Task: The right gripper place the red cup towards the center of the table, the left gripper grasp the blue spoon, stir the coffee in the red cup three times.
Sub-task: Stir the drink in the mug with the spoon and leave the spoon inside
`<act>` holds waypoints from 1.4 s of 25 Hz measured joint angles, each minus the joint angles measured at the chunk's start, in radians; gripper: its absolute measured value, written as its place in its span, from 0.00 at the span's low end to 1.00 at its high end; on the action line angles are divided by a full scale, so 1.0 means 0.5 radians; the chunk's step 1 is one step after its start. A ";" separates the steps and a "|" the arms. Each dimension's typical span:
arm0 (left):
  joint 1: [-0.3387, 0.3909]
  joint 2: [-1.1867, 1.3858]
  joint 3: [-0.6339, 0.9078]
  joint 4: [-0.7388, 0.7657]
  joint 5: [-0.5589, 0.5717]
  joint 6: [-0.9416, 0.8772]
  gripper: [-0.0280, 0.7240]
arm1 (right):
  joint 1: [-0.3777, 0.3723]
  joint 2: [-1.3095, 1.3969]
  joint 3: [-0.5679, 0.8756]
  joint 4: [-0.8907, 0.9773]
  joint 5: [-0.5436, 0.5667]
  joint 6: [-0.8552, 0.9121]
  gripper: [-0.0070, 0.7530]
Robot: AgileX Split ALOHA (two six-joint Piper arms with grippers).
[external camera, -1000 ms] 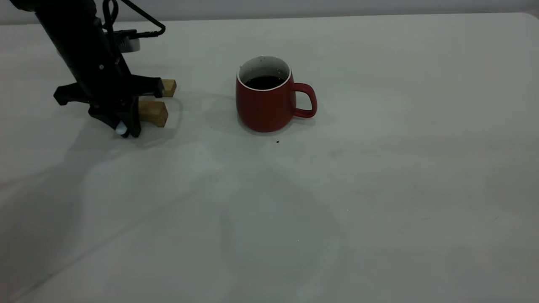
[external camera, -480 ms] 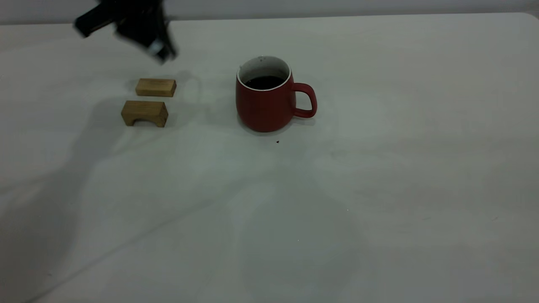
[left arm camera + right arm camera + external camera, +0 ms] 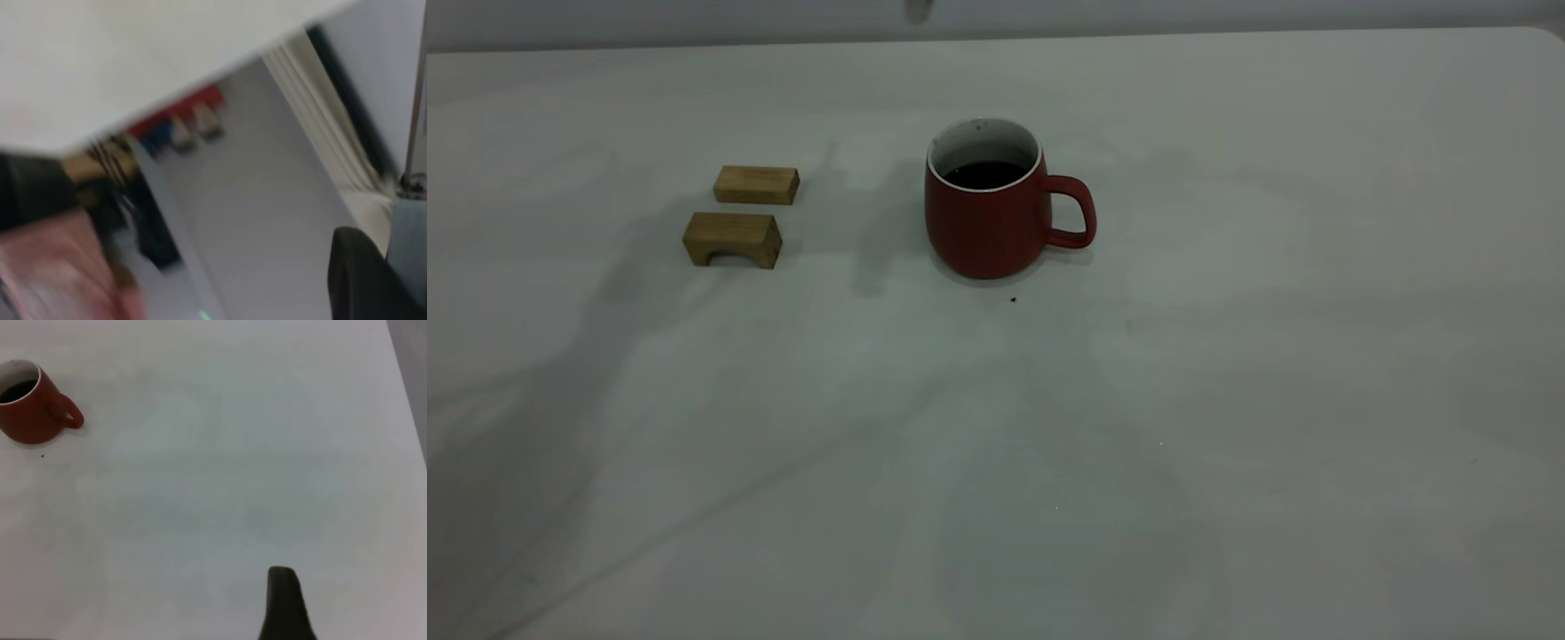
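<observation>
Red cup (image 3: pixel 991 218) upright on table (image 3: pixel 1227 400), two wooden blocks (image 3: pixel 734 238) nearby

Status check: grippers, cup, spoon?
Neither gripper over the table. Red cup upright mid-table, coffee inside. No spoon seen. Two wooden blocks off to the cup's side.

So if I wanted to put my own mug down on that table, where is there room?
Nearly anywhere. The whole near half of the table in the exterior view is bare, as is everything on the handle side of the red cup. The only occupied stretch is toward the far side: the cup and two wooden blocks beside it, with a bare gap between them.
</observation>
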 joint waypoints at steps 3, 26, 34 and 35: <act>-0.009 0.075 0.000 -0.229 0.079 -0.026 0.20 | 0.000 0.000 0.000 0.000 0.000 0.000 0.76; -0.149 0.477 0.000 -0.815 -0.139 -0.379 0.20 | 0.000 0.000 0.000 0.000 0.002 0.000 0.76; -0.144 0.358 -0.016 -0.790 -0.120 -0.385 0.20 | 0.000 0.000 0.000 0.000 0.002 0.000 0.76; -0.137 0.329 -0.016 -0.757 -0.114 -0.400 0.20 | 0.000 0.000 0.000 0.000 0.002 0.000 0.76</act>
